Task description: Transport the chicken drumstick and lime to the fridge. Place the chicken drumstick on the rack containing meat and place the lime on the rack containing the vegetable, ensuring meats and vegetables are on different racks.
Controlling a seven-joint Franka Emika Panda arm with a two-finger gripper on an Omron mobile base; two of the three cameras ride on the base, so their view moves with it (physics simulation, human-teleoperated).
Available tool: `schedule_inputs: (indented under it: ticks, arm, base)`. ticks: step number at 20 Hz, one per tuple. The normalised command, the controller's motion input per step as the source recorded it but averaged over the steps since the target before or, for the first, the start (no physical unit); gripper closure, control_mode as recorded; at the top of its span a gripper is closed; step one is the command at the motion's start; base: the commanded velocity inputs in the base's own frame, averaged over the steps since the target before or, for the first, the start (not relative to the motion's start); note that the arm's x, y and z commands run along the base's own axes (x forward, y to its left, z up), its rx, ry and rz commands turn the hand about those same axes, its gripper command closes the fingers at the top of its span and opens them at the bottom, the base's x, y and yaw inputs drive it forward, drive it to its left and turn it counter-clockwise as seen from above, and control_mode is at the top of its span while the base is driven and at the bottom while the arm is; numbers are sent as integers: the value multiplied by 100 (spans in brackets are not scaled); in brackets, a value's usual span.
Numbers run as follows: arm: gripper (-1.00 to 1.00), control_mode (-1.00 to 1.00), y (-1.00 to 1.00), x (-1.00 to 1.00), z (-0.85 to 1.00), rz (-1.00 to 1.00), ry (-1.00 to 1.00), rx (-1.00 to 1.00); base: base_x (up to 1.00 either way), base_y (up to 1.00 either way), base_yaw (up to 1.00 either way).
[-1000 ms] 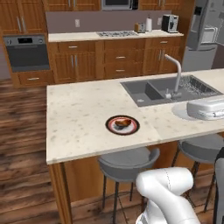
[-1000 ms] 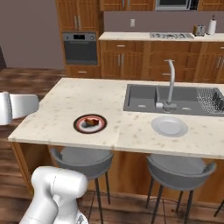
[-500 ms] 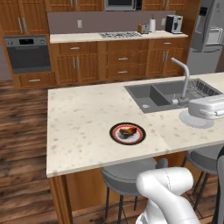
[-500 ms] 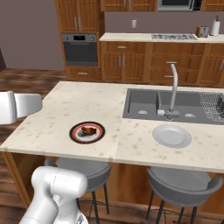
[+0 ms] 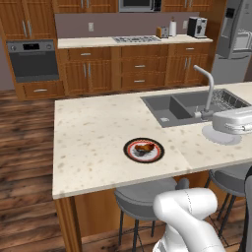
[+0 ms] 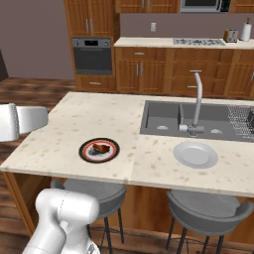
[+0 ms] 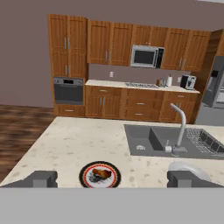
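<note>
Jaws wide apart, gripper (image 7: pixel 112 178) empty above the counter (image 5: pixel 93 128); drumstick (image 5: pixel 143 147) on the plate (image 5: pixel 143 150), a dark lump beside it unclear.

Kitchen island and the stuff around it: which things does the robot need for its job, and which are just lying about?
For the job:
- chicken drumstick, lying on the dark-rimmed plate
- fridge, at the far right

Just lying about:
- white plate
- sink
- tap
- stool
- oven
- microwave
</note>
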Motion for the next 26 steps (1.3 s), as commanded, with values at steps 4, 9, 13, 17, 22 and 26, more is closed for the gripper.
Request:
schedule_inputs:
  ticks: [4,9,13,17,22,26]
  arm:
    - [-100,-100,8,68,-34,0,20,-1]
    - [-100,-100,5,64,-77,0,47,-3]
    - [-100,-100,0,48,-65,-1,58,0]
    - [-100,-100,0,36,-55,-5,37,1]
    - [-100,-100,0,15,-43,-18,11,3]
    - [-100,-100,3,45,-49,-41,5,0]
  base:
    - [25,1,0]
    - [0,0,0]
    - [0,0,0]
    - [0,0,0]
    - [0,0,0]
    - [0,0,0]
